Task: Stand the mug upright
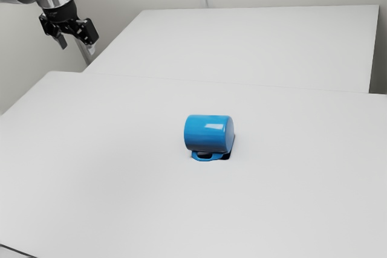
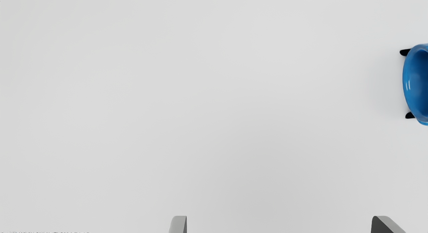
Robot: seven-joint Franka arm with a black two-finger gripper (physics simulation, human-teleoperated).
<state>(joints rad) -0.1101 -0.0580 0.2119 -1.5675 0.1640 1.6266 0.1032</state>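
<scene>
- Mug (image 1: pixel 208 133), exterior view: found lying on its side on the bench (image 1: pixel 115 173), near the middle of the view. The upright position that the task asks for is not met.
- Handle (image 1: pixel 207 159), exterior view: low on the mug's side, close to the bench top. Whether it bears any of the weight cannot be determined.
- Gripper (image 1: pixel 77 49), exterior view: raised at the upper left, well apart from the mug, with nothing in its grasp.
- Wrist view, fingers (image 2: pixel 179 224): spread wide, with nothing between them; condition recorded as released.
- Wrist view, rim (image 2: pixel 406 89): the mug's hollow is partly visible and the mouth opens sideways, which agrees with the lying position. Small dark shapes (image 2: pixel 404 52) stand out beside the rim; their nature cannot be established.
- Wrist view, progress: no hold on the mug and no part of the turn to upright is in evidence. Outstanding, in this inspector's judgement: reach the mug, secure it, swing it so that the mouth faces up, seat its base on the bench and let go. The low handle may hinder the turn.
</scene>
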